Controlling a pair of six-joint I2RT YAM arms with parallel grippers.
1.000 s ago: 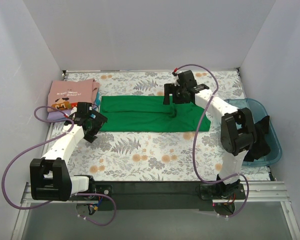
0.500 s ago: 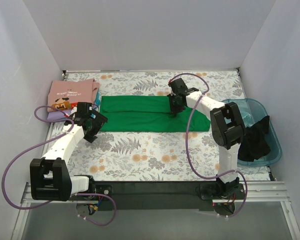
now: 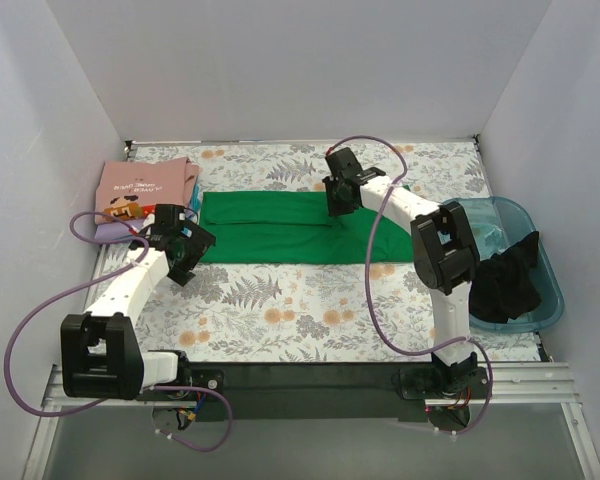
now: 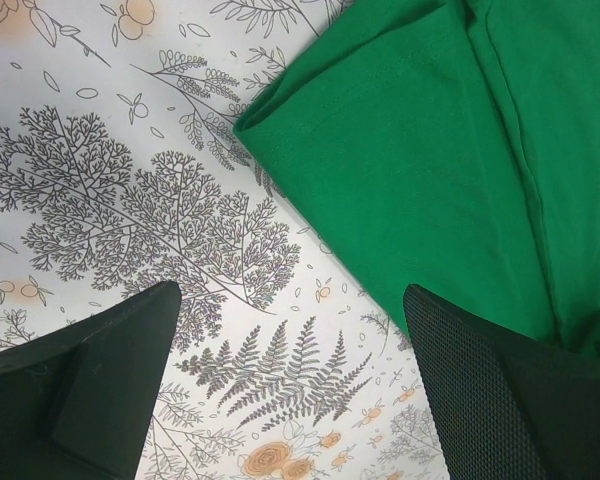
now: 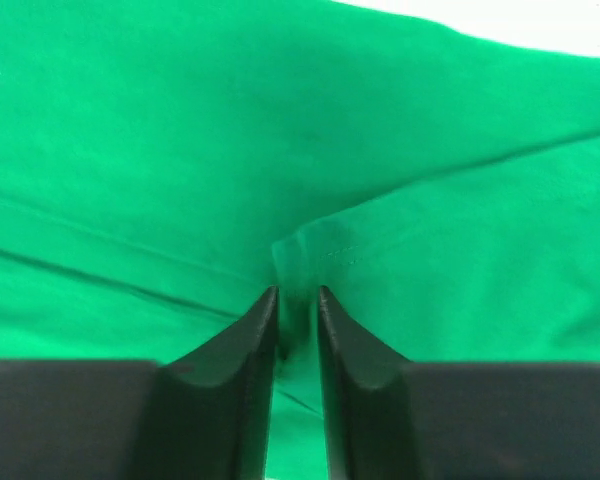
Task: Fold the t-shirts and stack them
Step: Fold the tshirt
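Evidently the right gripper (image 5: 296,296) sits where it does for a fold: its fingers are pressed nearly together, pinching a thin ridge of the green shirt (image 3: 270,230) at a stitched edge near the middle of the cloth; from such a hold, I judge, the right half could be lifted and laid over the left. The left gripper (image 4: 292,292) hangs by the shirt's left end, fingers spread wide with nothing between them, a corner of the cloth just ahead; probably it is there to pin or take that end, though whether it touches the table (image 3: 280,300) I cannot tell. A stack (image 3: 110,228) of folded shirts sits in the far left corner, a pink shirt (image 3: 150,182) with a cartoon print on top, near the green one's left end, so a finished fold has a short way to go; dark shirts (image 3: 505,280) lie heaped in a bin (image 3: 510,208) at the right edge, seemingly awaiting their turn. The green shirt lies flat across the middle of the table, running left to right as a long narrow band, already folded lengthwise; it is plain, bright and soft; seams and shallow creases run along it; its left corner is neat, and its right end slants off less tidily.
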